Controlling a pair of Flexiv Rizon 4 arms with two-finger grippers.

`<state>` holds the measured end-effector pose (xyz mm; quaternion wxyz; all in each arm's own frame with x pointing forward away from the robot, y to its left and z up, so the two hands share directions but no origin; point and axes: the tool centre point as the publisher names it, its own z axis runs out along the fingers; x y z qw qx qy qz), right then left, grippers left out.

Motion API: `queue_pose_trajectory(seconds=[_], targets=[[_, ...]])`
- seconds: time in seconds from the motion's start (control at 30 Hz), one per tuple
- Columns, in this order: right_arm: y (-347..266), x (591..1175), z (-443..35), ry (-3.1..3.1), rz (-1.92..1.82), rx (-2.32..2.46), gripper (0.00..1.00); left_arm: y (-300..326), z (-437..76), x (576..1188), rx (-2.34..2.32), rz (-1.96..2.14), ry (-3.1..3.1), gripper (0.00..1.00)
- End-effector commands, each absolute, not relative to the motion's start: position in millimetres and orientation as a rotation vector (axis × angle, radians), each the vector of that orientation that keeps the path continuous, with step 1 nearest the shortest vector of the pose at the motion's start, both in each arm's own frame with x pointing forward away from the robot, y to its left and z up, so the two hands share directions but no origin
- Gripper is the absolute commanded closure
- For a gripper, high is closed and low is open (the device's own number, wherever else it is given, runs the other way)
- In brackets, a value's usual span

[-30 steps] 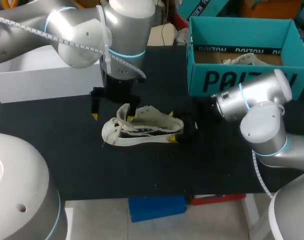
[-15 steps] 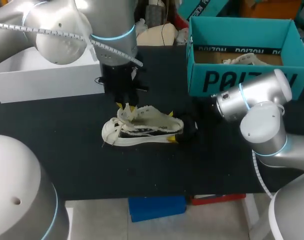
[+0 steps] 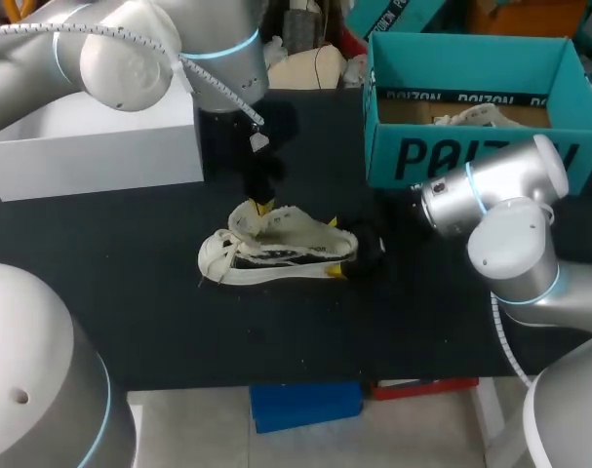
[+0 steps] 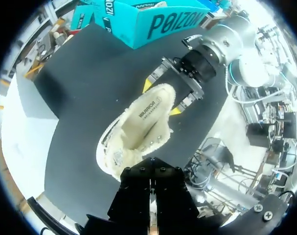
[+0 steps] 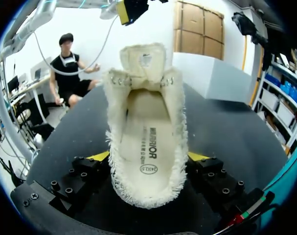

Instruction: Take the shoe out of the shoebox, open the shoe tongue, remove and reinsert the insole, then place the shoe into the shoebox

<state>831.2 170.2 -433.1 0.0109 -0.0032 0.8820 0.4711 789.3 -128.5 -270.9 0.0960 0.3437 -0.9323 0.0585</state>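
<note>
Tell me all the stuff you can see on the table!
shoe: one, cream, lying in the middle of the table, heel towards the right arm
shoebox: one, teal, open, at the far right of the table
second shoe: one, cream, inside the shoebox, only partly visible
white box: one, at the far left of the table
table: one, black top
left arm: one, silver, coming in from the left
right arm: one, silver, coming in from the right
left gripper: one, yellow-tipped, fingers together, just above the shoe's tongue
right gripper: one, yellow-tipped, clamped on the shoe's heel
</note>
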Motion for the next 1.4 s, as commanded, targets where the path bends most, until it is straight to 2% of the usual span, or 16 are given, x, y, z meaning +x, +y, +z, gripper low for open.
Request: queue_pose_trajectory(seconds=[0.03,0.4,0.57,0.87,1.4], targets=[[170,832,-434,2.752,1.470,-0.009,1.00,-128,-272,795,0.617,0.189,-2.810,1.00],[170,832,-434,2.752,1.470,-0.009,1.00,-128,-272,795,0.617,0.189,-2.810,1.00],[170,832,-434,2.752,1.470,-0.009,1.00,-137,-275,798,0.338,0.317,-2.795,1.00],[170,832,-434,2.752,1.470,-0.009,1.00,-146,-282,807,-0.028,0.173,-2.853,1.00],[170,832,-434,2.752,1.470,-0.009,1.00,-154,-289,806,-0.147,0.174,-2.879,1.00]])
